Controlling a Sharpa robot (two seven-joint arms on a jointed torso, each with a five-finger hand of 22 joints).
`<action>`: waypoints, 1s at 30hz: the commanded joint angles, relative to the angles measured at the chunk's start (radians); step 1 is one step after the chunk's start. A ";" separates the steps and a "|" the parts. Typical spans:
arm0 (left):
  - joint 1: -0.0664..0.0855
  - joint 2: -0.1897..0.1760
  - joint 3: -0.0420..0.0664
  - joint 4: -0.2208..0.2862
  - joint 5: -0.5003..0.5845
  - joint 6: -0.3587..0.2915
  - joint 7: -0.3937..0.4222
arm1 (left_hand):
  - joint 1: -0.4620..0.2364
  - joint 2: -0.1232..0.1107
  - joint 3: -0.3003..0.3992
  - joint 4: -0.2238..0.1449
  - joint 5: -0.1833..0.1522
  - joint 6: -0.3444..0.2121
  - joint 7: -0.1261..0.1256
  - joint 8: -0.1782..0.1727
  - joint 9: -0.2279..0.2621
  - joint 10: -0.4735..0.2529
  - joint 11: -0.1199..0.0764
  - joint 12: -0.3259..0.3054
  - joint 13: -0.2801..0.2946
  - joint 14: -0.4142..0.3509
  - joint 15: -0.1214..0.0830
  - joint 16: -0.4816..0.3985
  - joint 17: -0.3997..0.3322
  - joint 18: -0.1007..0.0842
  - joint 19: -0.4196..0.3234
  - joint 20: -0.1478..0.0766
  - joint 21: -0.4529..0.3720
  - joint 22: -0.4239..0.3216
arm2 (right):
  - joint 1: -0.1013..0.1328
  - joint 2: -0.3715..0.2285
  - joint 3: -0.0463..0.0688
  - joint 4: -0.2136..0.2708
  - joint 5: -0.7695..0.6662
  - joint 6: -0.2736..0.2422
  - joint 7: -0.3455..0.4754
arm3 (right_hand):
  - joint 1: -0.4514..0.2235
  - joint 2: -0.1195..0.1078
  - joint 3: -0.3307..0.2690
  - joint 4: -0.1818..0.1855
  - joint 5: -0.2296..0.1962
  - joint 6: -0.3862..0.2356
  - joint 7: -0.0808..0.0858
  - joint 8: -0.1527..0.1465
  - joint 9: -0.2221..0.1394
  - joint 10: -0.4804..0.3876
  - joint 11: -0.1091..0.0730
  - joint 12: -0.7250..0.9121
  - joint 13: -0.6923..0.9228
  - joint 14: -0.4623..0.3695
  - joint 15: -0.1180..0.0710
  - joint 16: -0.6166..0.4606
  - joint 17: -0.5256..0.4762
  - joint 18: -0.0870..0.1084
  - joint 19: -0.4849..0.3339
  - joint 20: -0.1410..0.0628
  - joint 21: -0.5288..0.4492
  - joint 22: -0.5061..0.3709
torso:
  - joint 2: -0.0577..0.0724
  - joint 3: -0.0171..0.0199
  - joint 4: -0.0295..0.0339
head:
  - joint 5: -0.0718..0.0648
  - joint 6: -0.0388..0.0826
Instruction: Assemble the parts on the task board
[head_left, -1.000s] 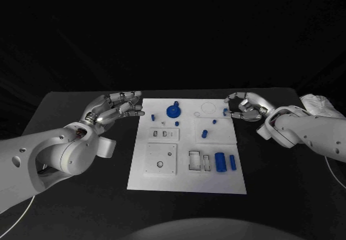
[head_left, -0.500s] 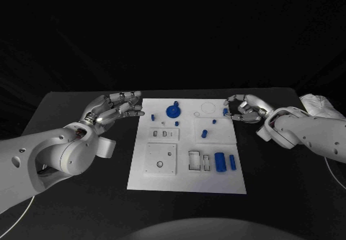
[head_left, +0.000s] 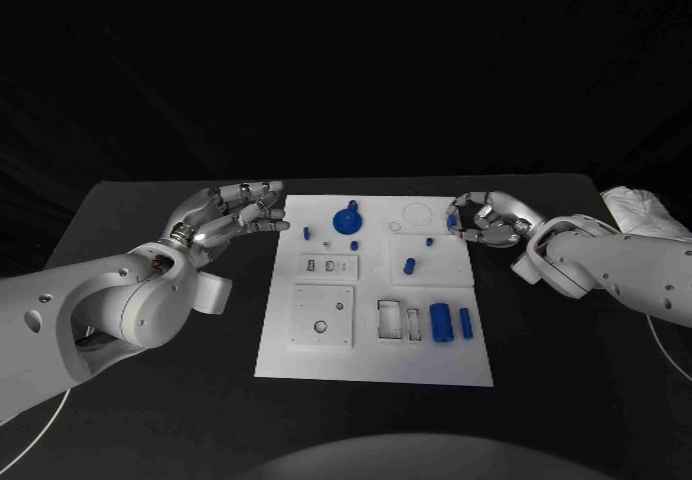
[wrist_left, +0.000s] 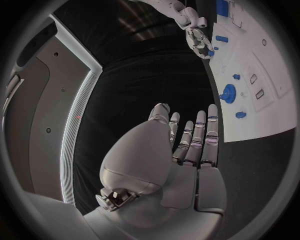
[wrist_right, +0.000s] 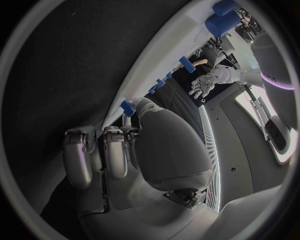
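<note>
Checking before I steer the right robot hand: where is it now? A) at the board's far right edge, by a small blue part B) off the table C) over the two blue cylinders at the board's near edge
A: the right robot hand sits at the task board far right edge, fingers curled beside a small blue part.

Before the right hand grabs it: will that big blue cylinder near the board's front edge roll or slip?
Likely rolls: the cylinder lies on its side on the flat board. It looks smooth and rigid, so the fingers may slip without a firm pinch. Probably light, judging by its small plastic look. The smaller peg beside it could get knocked.
</note>
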 joint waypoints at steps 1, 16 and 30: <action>0.000 0.001 0.001 0.002 -0.005 0.019 0.003 | 0.008 -0.001 0.005 -0.001 0.006 -0.003 0.003 0.005 0.000 -0.002 0.004 0.006 -0.002 -0.002 0.004 0.007 -0.002 -0.020 -0.008 -0.002 -0.006 -0.002 | -0.002 0.002 0.000 -0.001 -0.010 0.014 -0.007 | 0.008 0.003 0.007 -0.003 0.005 0.014 0.000 0.021 0.008 0.106 0.007 0.004 0.263 0.104 0.003 0.003 0.263 0.001 0.079 0.003 -0.007 0.254 | 0.000 -0.0001 -0.0003 | 0.000 -0.002; 0.000 0.000 0.001 0.002 -0.004 0.021 -0.002 | 0.009 -0.001 0.006 0.000 0.006 -0.003 0.004 0.005 0.000 -0.002 0.004 0.006 -0.002 -0.003 0.004 0.007 -0.002 -0.020 -0.009 -0.002 -0.006 -0.002 | -0.002 0.004 0.000 -0.002 -0.004 -0.002 -0.015 | 0.005 0.015 0.012 -0.011 0.007 0.032 0.001 0.118 0.052 0.106 0.008 0.004 0.263 0.104 0.004 0.003 0.263 0.002 0.075 0.004 -0.010 0.252 | 0.000 -0.0002 -0.0004 | 0.002 -0.008; 0.000 -0.004 0.001 0.004 -0.010 0.019 -0.004 | 0.009 -0.002 0.006 0.000 0.006 -0.002 0.004 0.005 0.000 -0.002 0.004 0.006 -0.002 -0.004 0.005 0.007 -0.002 -0.021 -0.010 -0.002 -0.006 -0.002 | 0.051 -0.007 0.000 0.092 0.019 -0.048 -0.004 | 0.007 0.020 0.019 -0.014 0.013 0.059 0.009 0.148 0.058 0.106 0.012 0.004 0.263 0.104 0.006 0.003 0.263 0.002 0.075 0.005 -0.011 0.252 | 0.000 0.0003 0.0006 | 0.011 -0.012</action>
